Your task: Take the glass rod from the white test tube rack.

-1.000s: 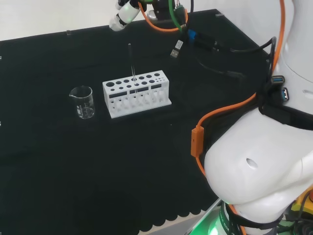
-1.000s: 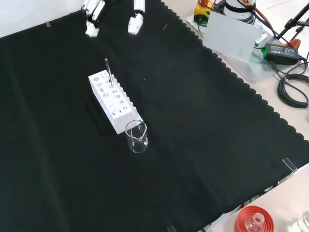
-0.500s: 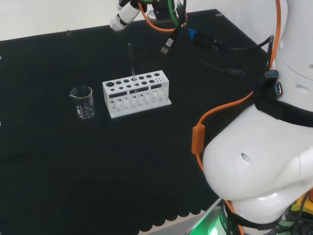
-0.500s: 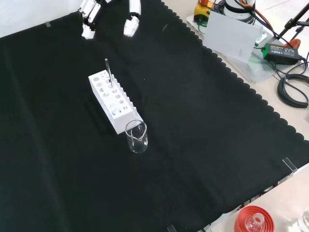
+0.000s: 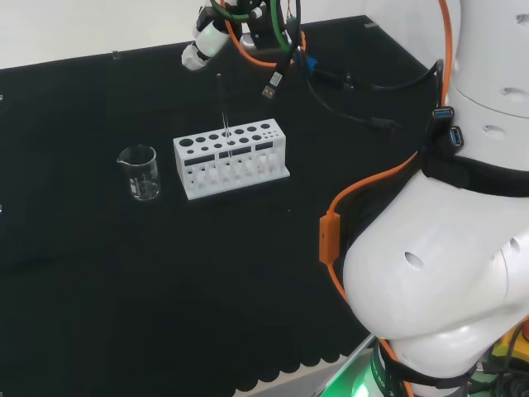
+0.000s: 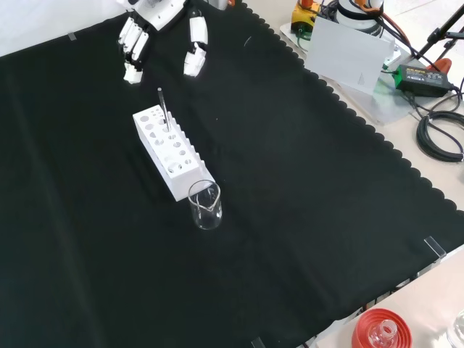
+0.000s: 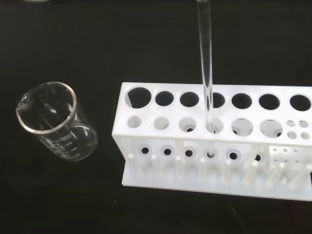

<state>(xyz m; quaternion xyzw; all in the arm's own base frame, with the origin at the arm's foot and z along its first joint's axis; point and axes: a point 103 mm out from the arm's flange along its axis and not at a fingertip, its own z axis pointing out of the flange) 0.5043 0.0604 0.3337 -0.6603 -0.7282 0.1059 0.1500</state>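
Head view first: rod stands upright in a middle hole of the rack, its long axis near vertical, top end free. My hand hangs above and a little to the left of that top end, apart from it. A small beaker sits just left of the rack on the black worktop.

Front view: the hand comes in from the top, fingers on one side and thumb on the other, spread and fairly straight, holding nothing. The rod rises from the rack's middle, and its tip lies below the gap between fingers and thumb. The beaker stands at the rack's near end.

Wrist view: I look down along the rod, seated in a hole of the rack, beaker beside it. As I judge it, I must descend straight along the rod's axis so the tip enters the gap, then close and lift vertically.
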